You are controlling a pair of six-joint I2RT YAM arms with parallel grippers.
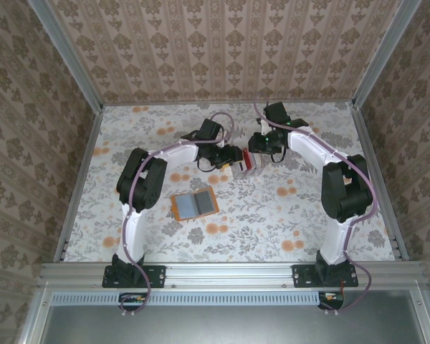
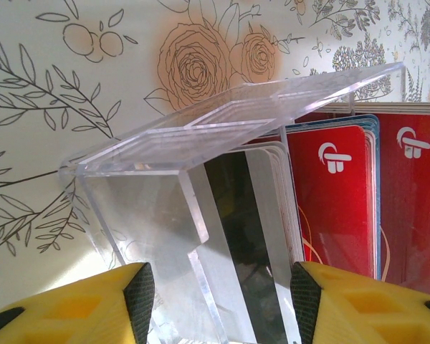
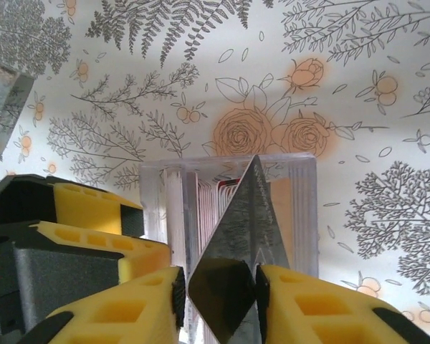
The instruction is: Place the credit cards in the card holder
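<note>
The credit cards (image 1: 246,165) stand on edge in a clear acrylic box (image 3: 302,208) mid-table; red ones (image 2: 333,201) and a grey one with a black stripe (image 2: 236,215) show. My right gripper (image 3: 218,294) hangs over the box, closing on one grey card (image 3: 238,236) that is tilted corner-up above the others. My left gripper (image 2: 222,304) reaches in from the left, its pads (image 2: 140,297) part open around the left end of the clear box (image 2: 143,208). The orange card holder (image 1: 195,204) lies open and flat, nearer the arm bases, apart from both grippers.
The floral tabletop (image 1: 294,215) is walled by patterned panels on three sides, with a metal rail (image 1: 229,272) along the near edge. The left gripper's yellow fingers (image 3: 93,211) crowd the box's left side beside my right gripper.
</note>
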